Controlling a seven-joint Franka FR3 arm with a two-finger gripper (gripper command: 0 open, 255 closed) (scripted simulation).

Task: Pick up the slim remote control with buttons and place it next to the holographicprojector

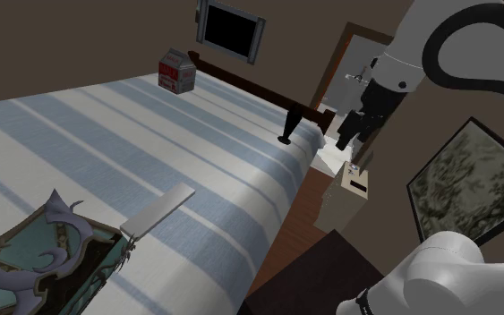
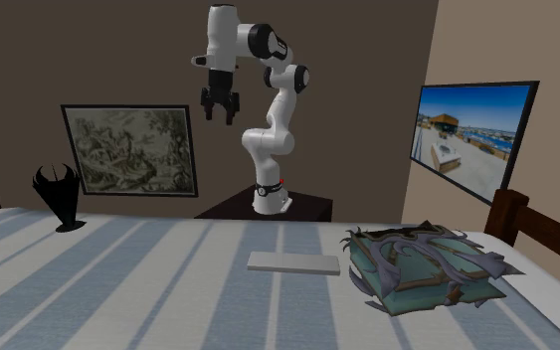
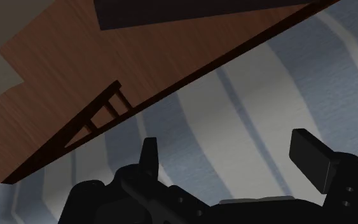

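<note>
Gripper [image 2: 220, 107]: jaws wide, empty, high beside the bed [image 2: 118, 288]. Remote [image 2: 292, 262]: flat on the bed, well below, toward the shoulder view's lower left, long axis crossing the stripes. I'd likely descend far.

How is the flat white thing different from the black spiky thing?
The flat white remote lies flat; the black spiky thing stands upright on a round foot. The remote is a pale, plain slab; the spiky thing is black with pointed prongs. The remote lies close to the ornate teal object; the spiky thing stands far from it. Both rest on the striped bed.
</note>
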